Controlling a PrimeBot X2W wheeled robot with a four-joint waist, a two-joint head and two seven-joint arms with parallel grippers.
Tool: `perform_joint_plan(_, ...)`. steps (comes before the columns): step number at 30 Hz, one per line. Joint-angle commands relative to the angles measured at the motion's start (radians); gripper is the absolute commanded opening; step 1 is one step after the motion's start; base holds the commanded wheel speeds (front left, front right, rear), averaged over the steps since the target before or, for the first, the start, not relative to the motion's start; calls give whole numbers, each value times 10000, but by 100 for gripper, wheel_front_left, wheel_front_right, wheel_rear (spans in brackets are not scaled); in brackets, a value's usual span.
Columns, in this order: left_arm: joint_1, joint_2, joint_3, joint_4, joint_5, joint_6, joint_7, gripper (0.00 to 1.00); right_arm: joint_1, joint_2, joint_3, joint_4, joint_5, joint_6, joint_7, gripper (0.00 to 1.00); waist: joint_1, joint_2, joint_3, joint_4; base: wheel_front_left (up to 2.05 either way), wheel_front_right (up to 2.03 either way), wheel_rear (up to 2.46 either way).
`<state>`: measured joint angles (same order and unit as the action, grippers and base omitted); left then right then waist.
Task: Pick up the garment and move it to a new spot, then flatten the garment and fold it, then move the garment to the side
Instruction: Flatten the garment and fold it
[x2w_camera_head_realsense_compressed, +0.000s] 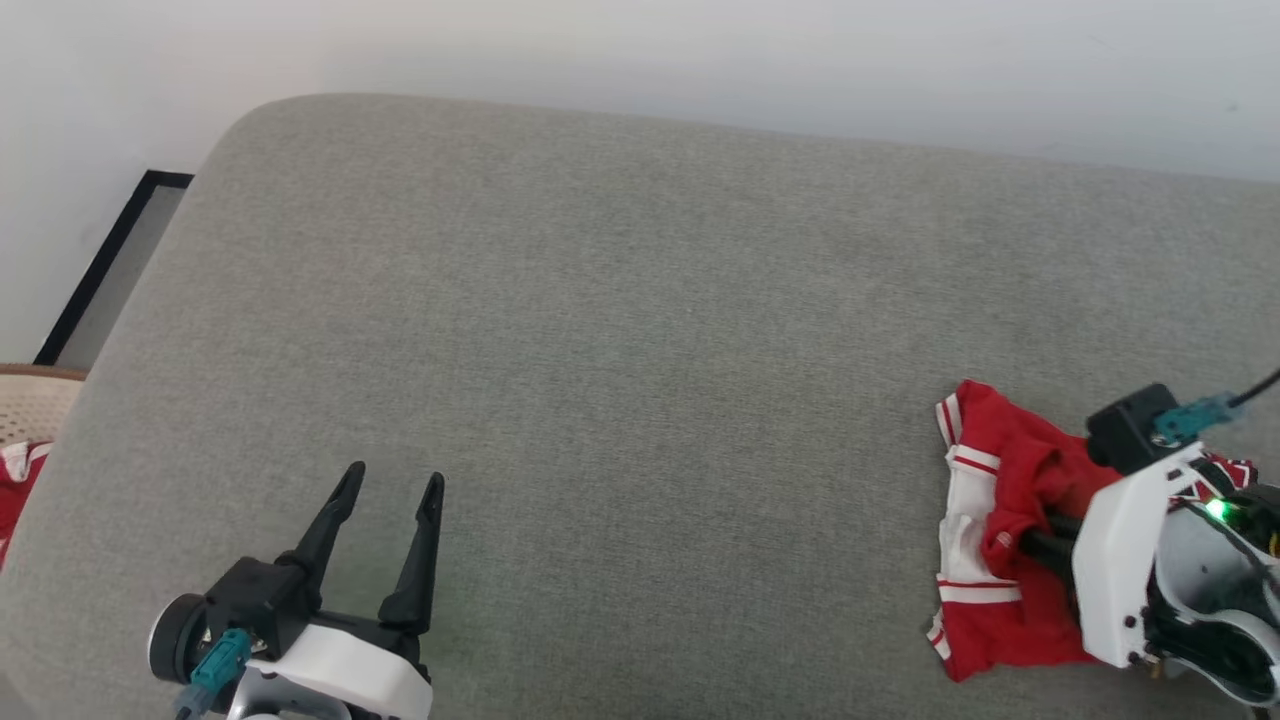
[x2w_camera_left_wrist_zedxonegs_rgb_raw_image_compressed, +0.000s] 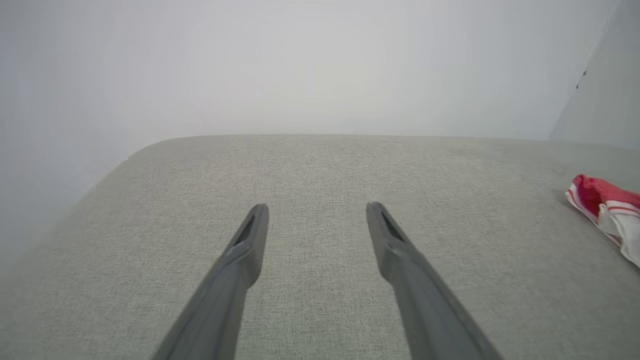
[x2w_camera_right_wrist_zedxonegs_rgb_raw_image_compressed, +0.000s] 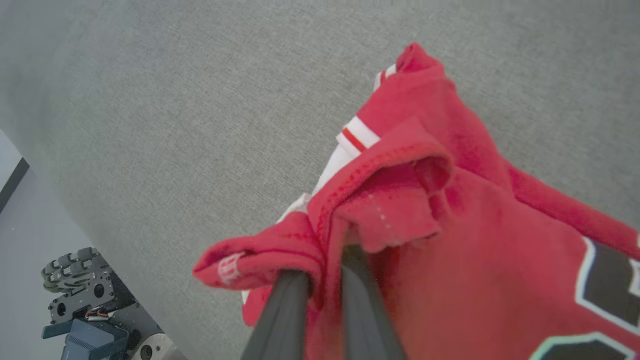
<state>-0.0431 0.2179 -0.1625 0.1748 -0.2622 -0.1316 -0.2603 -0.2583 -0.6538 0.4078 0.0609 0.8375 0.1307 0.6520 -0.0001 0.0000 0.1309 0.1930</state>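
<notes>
A grey fabric cushion (x2w_camera_head_realsense_compressed: 600, 350) meets a plain white wall (x2w_camera_head_realsense_compressed: 700, 50), a dark-framed panel (x2w_camera_head_realsense_compressed: 110, 270) at left.

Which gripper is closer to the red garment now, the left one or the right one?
Right. The right gripper is shut on a fold of the garment. The left gripper stands open over the grey cushion, far to the garment's left.

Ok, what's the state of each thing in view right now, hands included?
garment: crumpled in a heap, not flattened or folded, one red fold pinched by the right hand.
right hand: shut on the garment, fingertips buried in the cloth.
left hand: open, empty, over bare cushion, well apart from the garment.
grey cushion: bears the garment near its right end.
</notes>
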Motion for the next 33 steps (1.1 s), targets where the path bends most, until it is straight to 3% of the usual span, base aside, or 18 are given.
perform_joint_plan(1,-47,-71,0,-25,-99,29,-66,100,-160,95,71,13,-122,0,41,0,1,0,31,93,0,0,0)
perform_joint_plan(14,-343,-262,-68,151,-165,29,-66,100,-970,722,629,1724,-587,0,-725,0,1,0,285,342,0,0,0)
perform_joint_plan(15,-335,-274,-58,167,-168,29,-66,100,-1027,751,690,1828,-570,0,-814,9,1,0,275,331,0,0,0)
perform_joint_plan(17,-255,-286,5,198,-120,29,-66,100,-1096,812,914,1905,-475,0,-924,45,1,0,182,264,0,0,0)
perform_joint_plan(18,-255,-286,5,198,-120,29,-66,100,-1096,812,914,1905,-475,0,-924,45,1,0,182,264,0,0,0)
perform_joint_plan(19,-189,-274,33,211,-131,29,-66,100,-1151,824,986,1882,-408,0,-986,100,1,0,129,222,0,0,0)
perform_joint_plan(27,203,-58,216,277,-275,29,-66,100,-1210,274,1167,1183,-31,0,-1677,100,1,0,-495,-325,0,0,0)
perform_joint_plan(33,484,-72,122,480,-527,29,-66,100,-814,-51,737,1566,245,-2,-2838,100,1,0,-935,-797,0,0,0)
